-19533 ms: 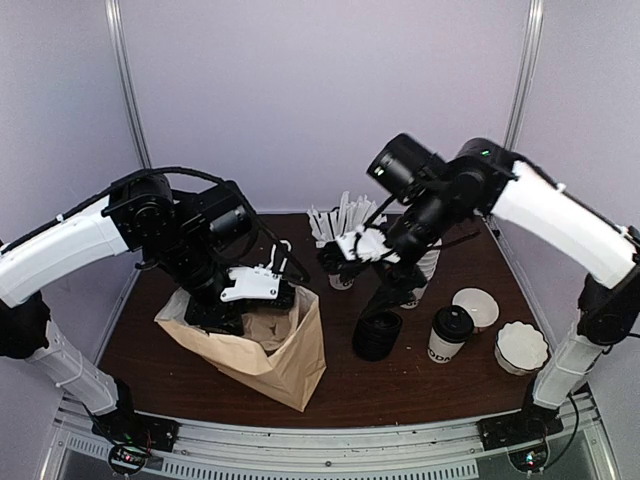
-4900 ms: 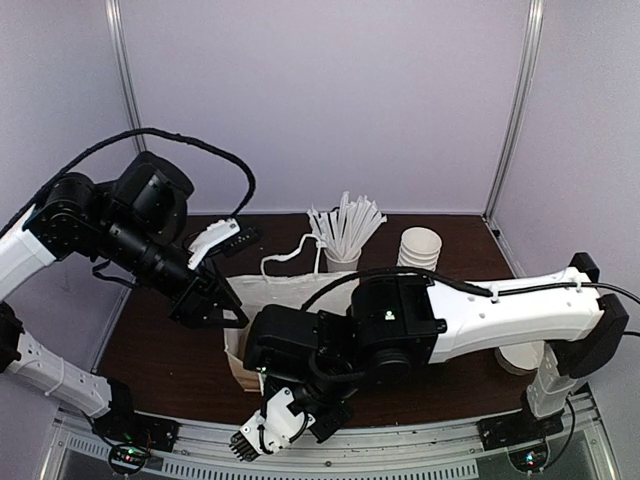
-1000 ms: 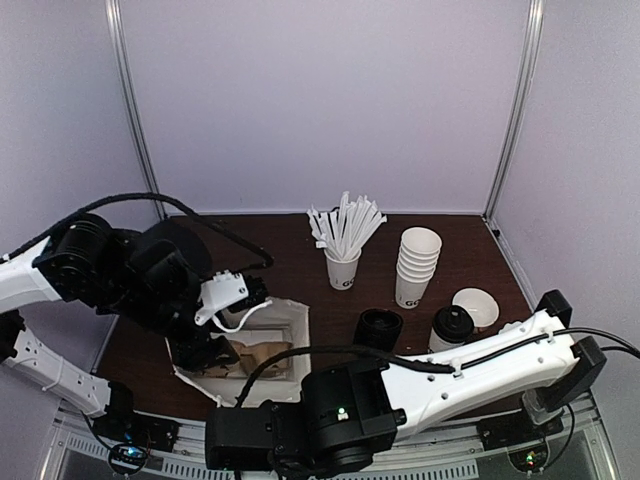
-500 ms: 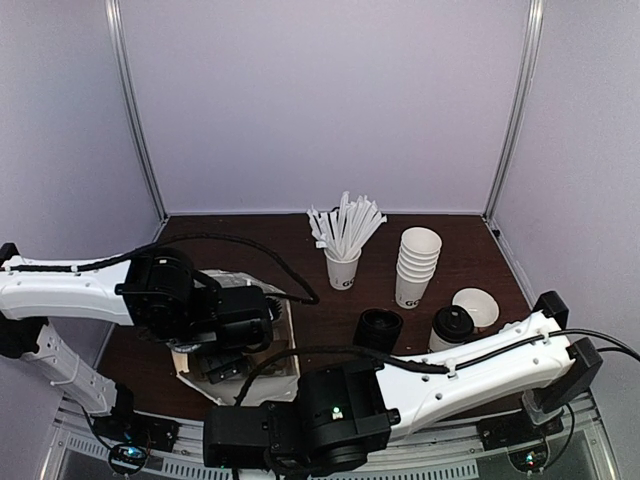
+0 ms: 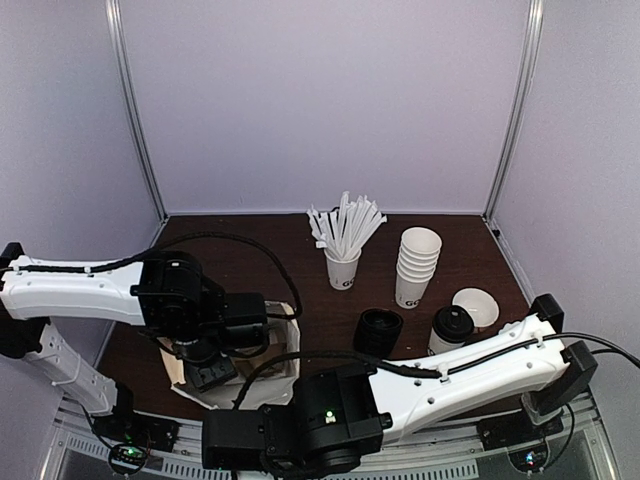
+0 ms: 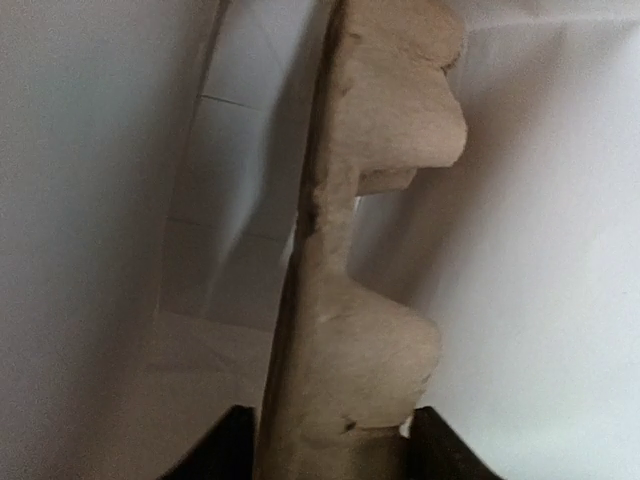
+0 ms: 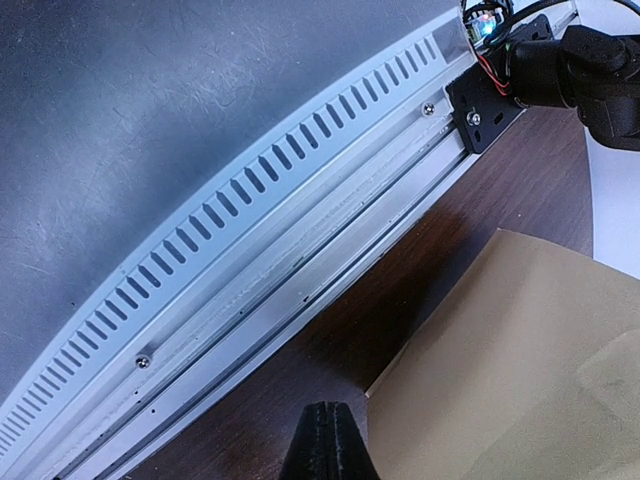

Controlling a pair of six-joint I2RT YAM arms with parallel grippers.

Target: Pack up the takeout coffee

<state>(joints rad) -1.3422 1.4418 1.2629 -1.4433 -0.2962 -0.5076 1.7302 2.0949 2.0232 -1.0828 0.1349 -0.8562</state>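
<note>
A dark brown bench (image 5: 300,235) is sitting between pale lilac walls (image 5: 320,100). The takeout coffee (image 5: 451,330) is standing upright on the bench's right part, its long axis vertical and black lid pointing up, near a stack of black lids (image 5: 378,330). The left gripper (image 6: 335,455) is straddling the brown molded-pulp cup carrier inside the paper bag (image 7: 500,350), though I cannot tell whether it is pinching it. The right gripper (image 7: 325,445) is hanging closed and empty over the bench's near edge.

Dark letters, seemingly "GO", stand on the cup holding white sticks (image 5: 342,270); the takeout coffee (image 5: 453,322) shows nothing legible.
</note>
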